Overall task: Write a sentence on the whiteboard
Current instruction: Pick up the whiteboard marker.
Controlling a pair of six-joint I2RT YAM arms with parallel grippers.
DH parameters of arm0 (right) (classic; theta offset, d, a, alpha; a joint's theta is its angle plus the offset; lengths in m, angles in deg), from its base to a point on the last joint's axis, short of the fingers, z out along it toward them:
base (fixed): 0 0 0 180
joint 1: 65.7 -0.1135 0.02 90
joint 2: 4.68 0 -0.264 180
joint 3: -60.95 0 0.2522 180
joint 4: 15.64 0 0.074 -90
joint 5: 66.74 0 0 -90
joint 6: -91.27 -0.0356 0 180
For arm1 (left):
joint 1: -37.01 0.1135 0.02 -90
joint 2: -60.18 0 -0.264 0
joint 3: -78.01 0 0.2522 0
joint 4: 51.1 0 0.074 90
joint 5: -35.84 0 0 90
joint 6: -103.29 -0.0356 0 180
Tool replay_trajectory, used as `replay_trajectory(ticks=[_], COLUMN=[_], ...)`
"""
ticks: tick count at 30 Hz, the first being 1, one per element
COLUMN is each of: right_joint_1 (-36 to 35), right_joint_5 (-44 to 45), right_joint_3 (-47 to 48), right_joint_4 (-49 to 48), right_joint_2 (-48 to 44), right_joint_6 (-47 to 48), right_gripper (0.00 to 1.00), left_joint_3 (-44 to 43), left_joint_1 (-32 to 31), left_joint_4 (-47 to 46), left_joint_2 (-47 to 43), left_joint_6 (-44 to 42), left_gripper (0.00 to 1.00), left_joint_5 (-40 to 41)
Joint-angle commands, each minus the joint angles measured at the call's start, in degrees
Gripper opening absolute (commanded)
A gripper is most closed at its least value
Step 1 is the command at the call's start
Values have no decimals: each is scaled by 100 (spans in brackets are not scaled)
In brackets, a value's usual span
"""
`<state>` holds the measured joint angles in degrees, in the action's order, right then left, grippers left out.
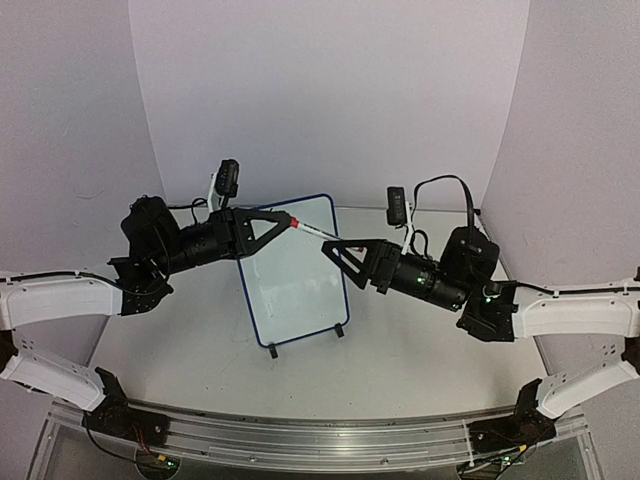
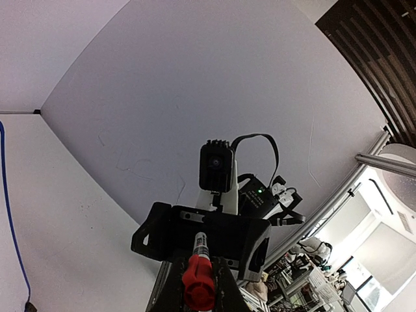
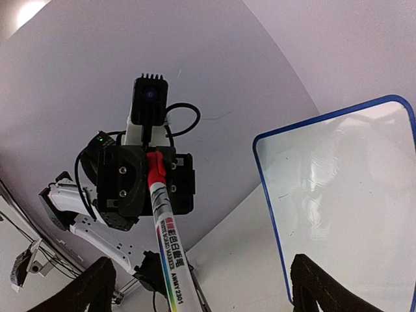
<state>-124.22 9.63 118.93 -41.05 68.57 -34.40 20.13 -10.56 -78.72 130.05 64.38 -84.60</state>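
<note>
The whiteboard [image 1: 295,280] stands tilted on its two black feet at the table's middle. Its face is blank and no red sentence shows on it. It also shows in the right wrist view [image 3: 338,195]. A white marker [image 1: 315,231] with a red cap [image 2: 198,283] spans the gap between the two grippers, above the board's top right corner. My left gripper [image 1: 284,220] is shut on the capped end. My right gripper [image 1: 340,248] is open, its fingers [image 3: 97,286] spread wide to either side of the marker's barrel [image 3: 162,221].
The white table [image 1: 420,350] is enclosed by curved white walls at the back and sides. A metal rail [image 1: 320,440] runs along the near edge by the arm bases. A blue cable shows at the far left of the left wrist view.
</note>
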Motion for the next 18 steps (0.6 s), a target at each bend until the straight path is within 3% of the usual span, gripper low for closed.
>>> replay_trajectory(ticks=[1, 18], right_joint_1=[4, 2], right_joint_5=[-677, -1102], right_joint_3=[317, 693], right_joint_4=[-1253, -1788], right_joint_2=[329, 806], right_joint_6=[-464, -773], right_gripper=[86, 73], left_joint_3=[69, 68], left_joint_1=[11, 11], left_joint_4=[-486, -149], left_joint_2=[-140, -76], left_joint_6=[116, 19], left_gripper=[0, 0], left_joint_5=[-90, -147])
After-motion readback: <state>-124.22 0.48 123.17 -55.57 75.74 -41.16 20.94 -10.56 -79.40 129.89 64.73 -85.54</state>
